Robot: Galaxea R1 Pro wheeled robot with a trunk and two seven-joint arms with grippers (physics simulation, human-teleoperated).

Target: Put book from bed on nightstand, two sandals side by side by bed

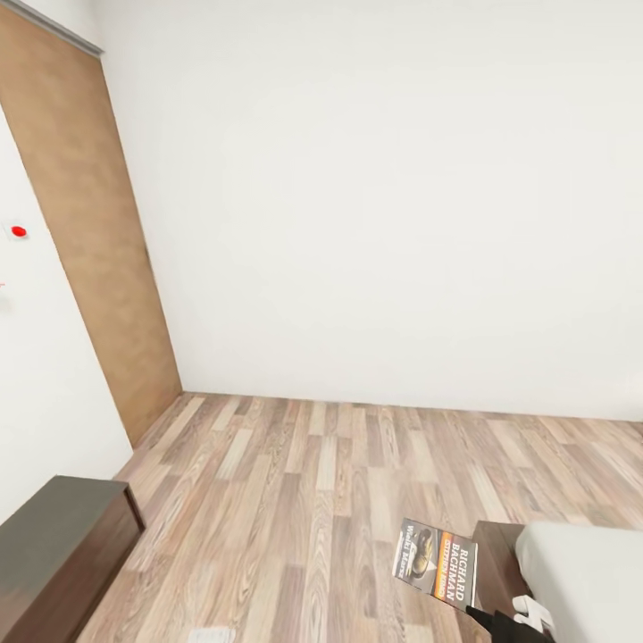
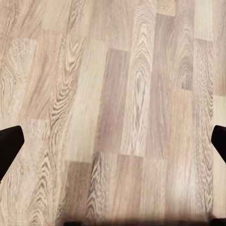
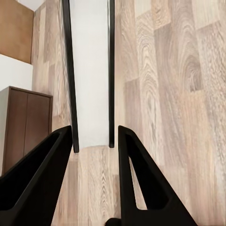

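Clamped edge-on between the right gripper's [image 3: 94, 141] jaws, the book [image 1: 437, 563] is hovering at lower right over the wood floor [image 1: 313, 482] beside the bed [image 1: 585, 572], while the left gripper's [image 2: 113, 141] jaws are standing wide apart.

Matt wood-plank floor [image 1: 357, 482], glossy paper book [image 1: 438, 563], smooth dark wooden cabinet [image 1: 54, 554].

A bedroom in a home: bare white walls [image 1: 375, 196] meet a light wood-plank floor [image 1: 339, 482], with a brown wood panel [image 1: 89, 232], a dark wooden cabinet [image 1: 54, 554] and the pale-mattressed bed [image 1: 589, 580] at the edges.
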